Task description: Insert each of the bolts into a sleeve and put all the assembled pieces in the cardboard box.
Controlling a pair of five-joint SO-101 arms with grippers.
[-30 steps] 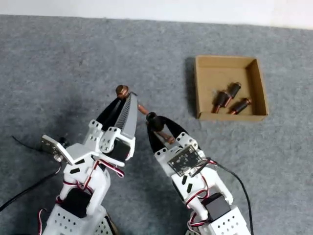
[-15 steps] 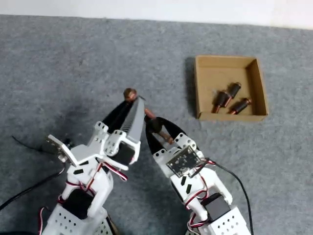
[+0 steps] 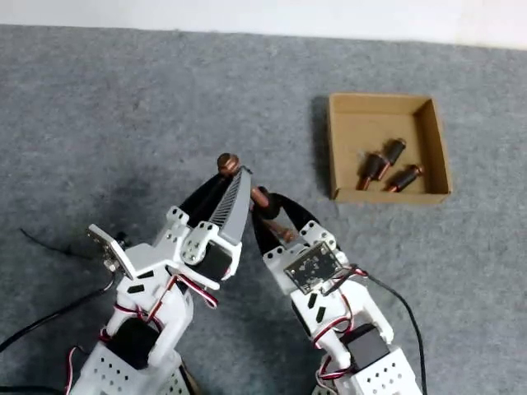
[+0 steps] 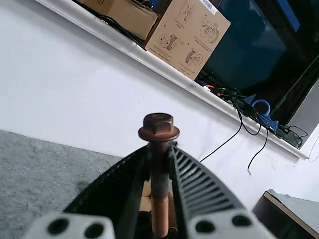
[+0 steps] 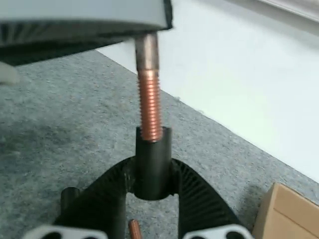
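L-gripper (image 4: 159,155) bolt (image 4: 158,128) at R-gripper (image 5: 152,175) sleeve (image 5: 152,149)

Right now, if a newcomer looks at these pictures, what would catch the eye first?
First comes the copper bolt gripped by the left fingers. Its threaded tip is just at the mouth of the dark sleeve, held in the right fingers, in the middle of the high view. Next comes the box farther right, with three assembled pieces lying inside.
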